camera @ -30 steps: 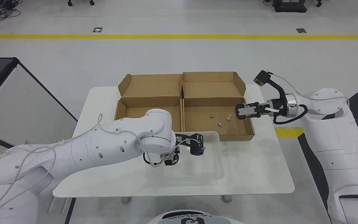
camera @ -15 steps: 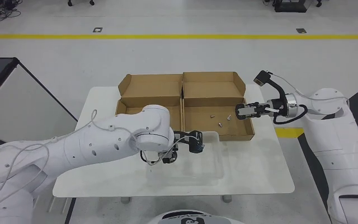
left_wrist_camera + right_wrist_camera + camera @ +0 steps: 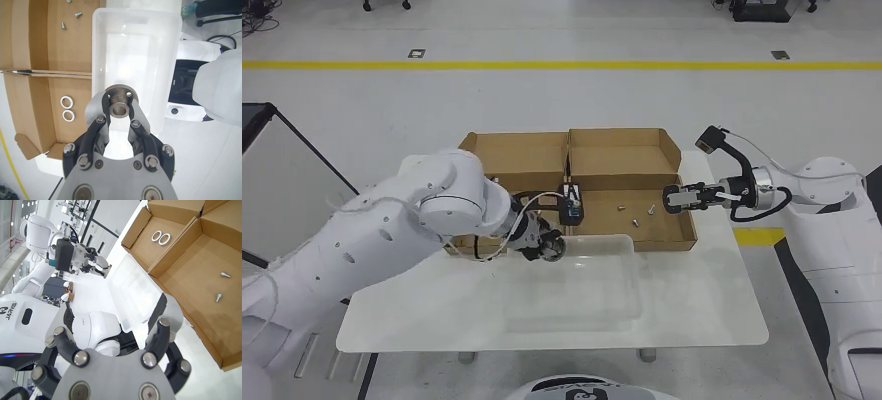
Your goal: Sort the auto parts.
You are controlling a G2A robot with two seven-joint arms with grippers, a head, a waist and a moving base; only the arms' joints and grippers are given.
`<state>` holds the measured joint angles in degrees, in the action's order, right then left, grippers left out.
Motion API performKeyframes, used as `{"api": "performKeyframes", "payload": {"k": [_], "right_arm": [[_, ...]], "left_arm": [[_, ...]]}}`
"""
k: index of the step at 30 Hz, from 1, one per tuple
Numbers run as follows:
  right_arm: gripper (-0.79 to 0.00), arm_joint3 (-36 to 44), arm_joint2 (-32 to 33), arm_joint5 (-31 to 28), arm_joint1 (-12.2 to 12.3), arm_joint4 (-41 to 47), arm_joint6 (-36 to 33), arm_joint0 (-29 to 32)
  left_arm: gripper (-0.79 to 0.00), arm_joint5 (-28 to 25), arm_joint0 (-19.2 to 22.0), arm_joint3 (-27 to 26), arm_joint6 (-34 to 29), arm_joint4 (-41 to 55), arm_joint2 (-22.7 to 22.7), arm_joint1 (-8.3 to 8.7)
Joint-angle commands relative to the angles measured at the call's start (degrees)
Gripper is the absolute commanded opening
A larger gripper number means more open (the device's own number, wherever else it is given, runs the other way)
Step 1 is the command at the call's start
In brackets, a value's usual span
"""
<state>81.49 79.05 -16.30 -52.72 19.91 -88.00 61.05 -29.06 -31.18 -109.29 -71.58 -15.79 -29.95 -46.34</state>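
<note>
Gripping (left wrist view): left gripper [image 3: 119,103] is clamped narrow on the hub of a flanged bushing [image 3: 121,90], with the flange just past the fingertips and the bore facing the camera
Part position: the flanged bushing hangs in the air over the clear plastic bin [image 3: 136,18], above the end of the bin nearer the left cardboard box [image 3: 24,106]
Left box contents: two rings [image 3: 66,101] lie flat on the floor, touching each other
Right box contents: bolts [image 3: 63,26] lie apart from one another on the floor of the right cardboard box [image 3: 37,37]
Right wrist view: right gripper [image 3: 114,302] stands wide open with nothing between its fingers, above the right cardboard box; farther off, the left gripper shows with the bushing in its fingers, clear of the bin
Top view: the two boxes sit side by side at the far side of the table [image 3: 712,300], with the bin just in front of them; the left arm's wrist shows against the seam between the boxes, and the right gripper is over the outer end of the right cardboard box
Handling: solid metal, so likely stiff, heavy for its size and smooth enough to slip; the hub gives opposed sides to pinch, and the flange probably acts as a stop against sliding through
Change: a second ago the left wrist showed over the bin; it has since swung toward the boxes and appears to have lifted, while the right arm has kept its place
</note>
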Motion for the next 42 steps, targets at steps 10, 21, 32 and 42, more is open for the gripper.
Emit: {"api": "performKeyframes", "payload": {"k": [10,21,32,42], "right_arm": [[0.000,0.0,0.0,0.0,0.0,0.0,0.0,0.0],[0.000,0.0,0.0,0.0,0.0,0.0,0.0,0.0],[0.000,0.0,0.0,0.0,0.0,0.0,0.0,0.0],[0.000,0.0,0.0,0.0,0.0,0.0,0.0,0.0]], "left_arm": [[-0.785,-17.6,-12.5,3.6,14.8,13.1,-16.1,7.54],[-0.785,-28.9,-16.1,6.6,25.3,24.6,-18.8,8.85],[-0.785,-28.9,-15.8,6.0,25.3,27.4,-18.7,8.86],[-0.785,-28.9,-16.1,8.3,33.6,27.9,-22.9,8.59]]}}
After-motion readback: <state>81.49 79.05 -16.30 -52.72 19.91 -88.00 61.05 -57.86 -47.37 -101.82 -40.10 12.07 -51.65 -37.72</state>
